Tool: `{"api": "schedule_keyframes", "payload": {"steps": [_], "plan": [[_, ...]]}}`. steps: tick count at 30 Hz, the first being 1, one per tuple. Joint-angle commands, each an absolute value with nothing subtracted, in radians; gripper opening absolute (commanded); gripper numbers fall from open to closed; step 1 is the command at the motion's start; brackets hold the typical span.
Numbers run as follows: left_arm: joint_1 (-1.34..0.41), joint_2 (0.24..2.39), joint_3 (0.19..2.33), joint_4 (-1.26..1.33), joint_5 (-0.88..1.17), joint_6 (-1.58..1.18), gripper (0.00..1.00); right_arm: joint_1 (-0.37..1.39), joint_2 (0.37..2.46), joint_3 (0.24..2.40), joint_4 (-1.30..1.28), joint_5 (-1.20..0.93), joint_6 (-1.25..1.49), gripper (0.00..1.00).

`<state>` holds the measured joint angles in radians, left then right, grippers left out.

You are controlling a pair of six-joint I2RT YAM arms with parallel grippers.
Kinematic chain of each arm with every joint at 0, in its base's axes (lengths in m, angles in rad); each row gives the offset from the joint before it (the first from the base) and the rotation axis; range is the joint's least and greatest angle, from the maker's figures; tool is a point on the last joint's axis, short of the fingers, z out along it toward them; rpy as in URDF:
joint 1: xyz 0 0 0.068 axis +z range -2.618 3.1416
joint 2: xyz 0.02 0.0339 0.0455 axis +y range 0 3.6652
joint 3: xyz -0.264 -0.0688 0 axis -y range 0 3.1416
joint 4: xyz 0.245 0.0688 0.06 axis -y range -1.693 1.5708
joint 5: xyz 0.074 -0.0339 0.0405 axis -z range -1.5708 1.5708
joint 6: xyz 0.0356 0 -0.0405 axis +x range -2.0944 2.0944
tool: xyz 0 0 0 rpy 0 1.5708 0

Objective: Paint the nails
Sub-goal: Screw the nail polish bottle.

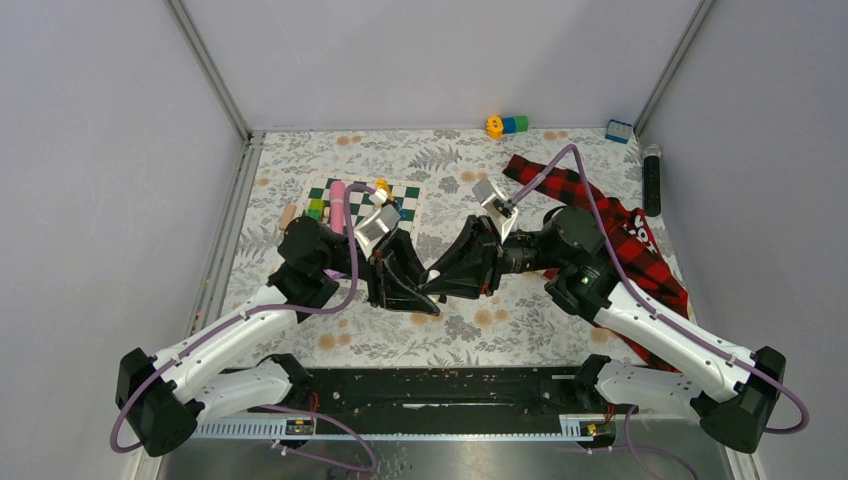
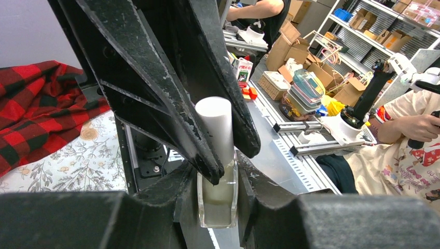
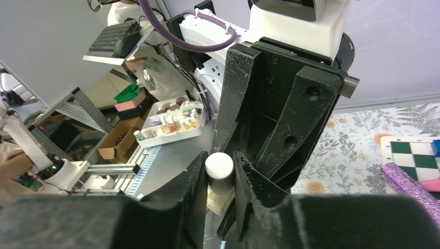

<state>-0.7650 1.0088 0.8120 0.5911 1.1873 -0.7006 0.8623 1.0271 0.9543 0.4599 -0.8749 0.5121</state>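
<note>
A small nail polish bottle (image 2: 218,194) with a clear glass body and a white cylindrical cap (image 2: 214,122) is held between both grippers above the table's middle (image 1: 432,275). My left gripper (image 2: 218,192) is shut on the glass body. My right gripper (image 3: 219,174) is shut on the white cap (image 3: 219,166), with the pale bottle body (image 3: 218,199) below it. The grippers meet tip to tip in the top view, left (image 1: 412,290) and right (image 1: 450,280). The red-and-black plaid sleeve (image 1: 610,225) lies at the right. The dummy hand and its nails are hidden.
A green-and-white chequered board (image 1: 400,200) with a pink glittery stick (image 1: 338,205) and small blocks lies behind the left arm. A yellow, blue and green toy (image 1: 507,125) and a blue block (image 1: 619,130) sit at the back wall. A black cylinder (image 1: 652,180) lies at the right edge.
</note>
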Motion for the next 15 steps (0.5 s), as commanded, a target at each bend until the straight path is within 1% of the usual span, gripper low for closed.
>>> {"api": "schedule_keyframes", "payload": {"steps": [1,4,5,15], "plan": [[-0.768,0.974,0.821,0.625,1.126,-0.665,0.0,0.874,1.018,1.003,0.419,-0.884,0.46,0.2],[-0.762,0.964,0.816,0.6,1.085,-0.643,0.0,0.881,1.006,0.998,0.382,-0.858,0.429,0.04],[-0.759,0.96,0.817,0.585,1.071,-0.631,0.0,0.884,1.002,0.996,0.37,-0.848,0.419,0.0],[-0.708,0.889,0.822,0.346,0.835,-0.461,0.0,0.919,1.005,0.983,0.278,-0.695,0.394,0.0]]}}
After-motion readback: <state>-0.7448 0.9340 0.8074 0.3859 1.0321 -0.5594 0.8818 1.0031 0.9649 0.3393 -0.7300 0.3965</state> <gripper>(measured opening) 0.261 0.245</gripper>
